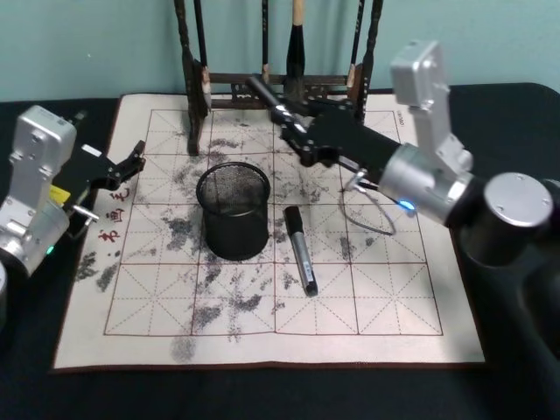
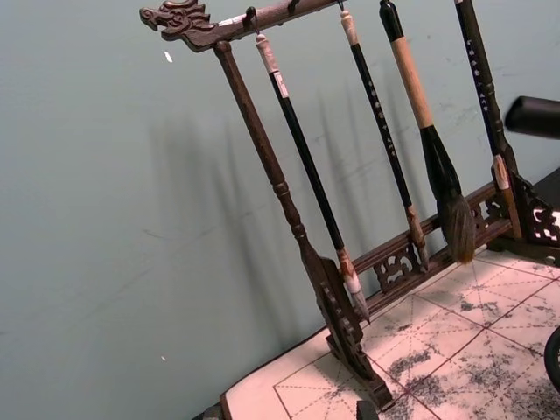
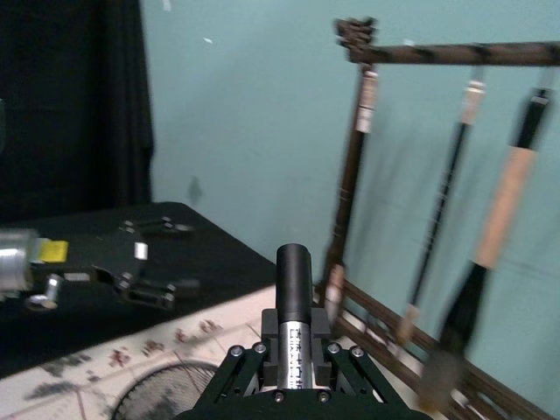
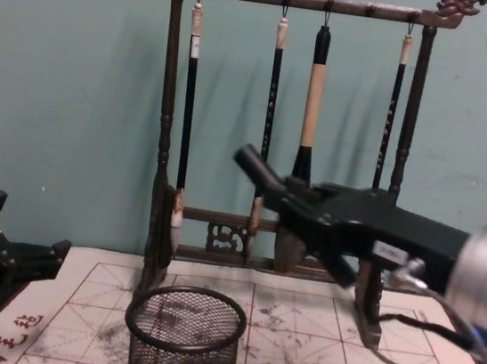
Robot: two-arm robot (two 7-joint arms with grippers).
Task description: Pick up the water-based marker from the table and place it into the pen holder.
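Red characters (image 1: 112, 214) ran in a short column down the left edge of the white, ink-stained mat (image 1: 376, 306); they were brush-written and I could not read them. The right wrist view showed a white label (image 3: 296, 350) with small dark print wrapped round the marker (image 3: 294, 280), too fine to make out. Pale lettering also ran down the thin handles of the brushes (image 2: 376, 105) hanging on the wooden rack (image 4: 164, 136), equally unreadable.

The right gripper (image 1: 293, 129) was clenched on that marker, its fingers pressed to either side of the labelled barrel and the black capped end sticking out past them. It hung in the air over the far half of the mat, in front of the rack's base, with the marker tilted up and toward the far left corner. In the chest view the marker sat above and a little to the right of the pen holder's rim, not touching it.

The pen holder (image 1: 234, 227), black wire mesh, stood upright near the middle of the mat. A second marker (image 1: 300, 249) lay flat on the mat just to its right. The left gripper (image 1: 127, 164) hovered at the mat's left edge with its fingers spread and nothing between them, over the dark table (image 1: 262, 389).
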